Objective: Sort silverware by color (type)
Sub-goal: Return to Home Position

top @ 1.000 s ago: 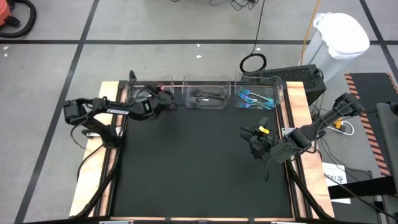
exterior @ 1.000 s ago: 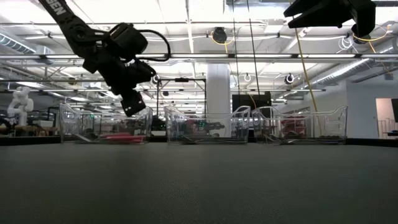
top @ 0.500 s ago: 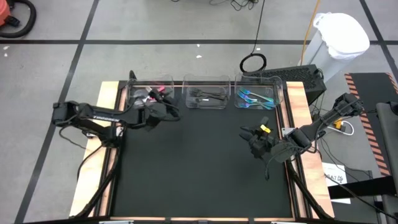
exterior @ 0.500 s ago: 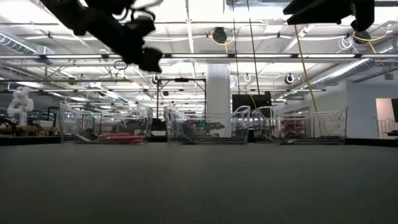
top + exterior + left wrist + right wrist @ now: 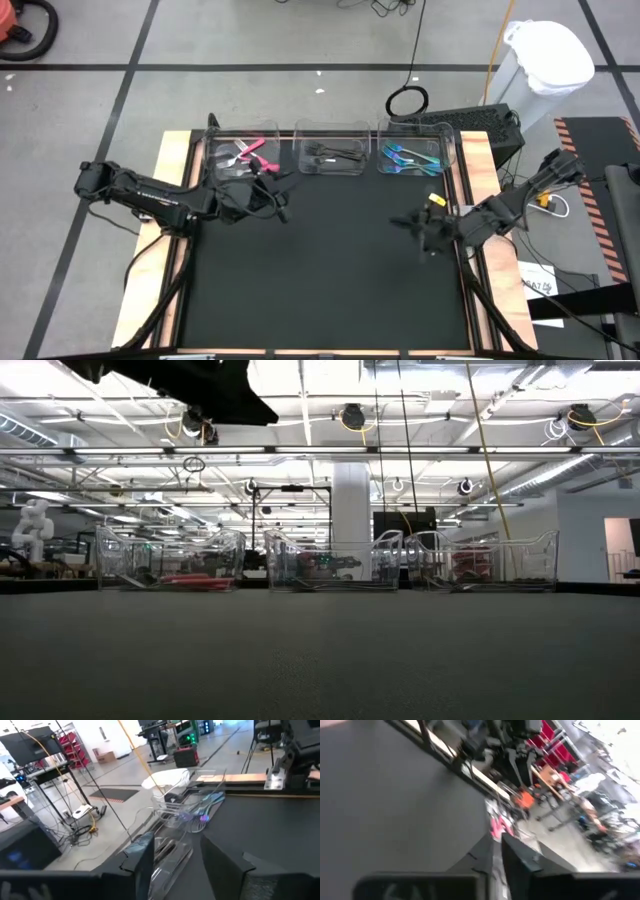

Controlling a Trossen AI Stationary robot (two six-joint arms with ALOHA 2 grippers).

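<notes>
Three clear bins stand in a row along the table's far edge. The left bin holds pink silverware, the middle bin black silverware, and the right bin teal silverware. My left gripper hovers open and empty just on the near side of the left bin; its wrist view looks along the row of bins. My right gripper hangs shut and empty above the mat's right side, pointing toward the table's left.
The black mat covers the table between wooden side strips. Off the table's far right corner stand a dark box and a white-lined bin. The left arm crosses the top left of the low view.
My left gripper has drawn back from over the left bin toward the near edge, rising and turning level; the pink silverware in that bin now shows uncovered. My right gripper has risen a little, rolled, and shut.
</notes>
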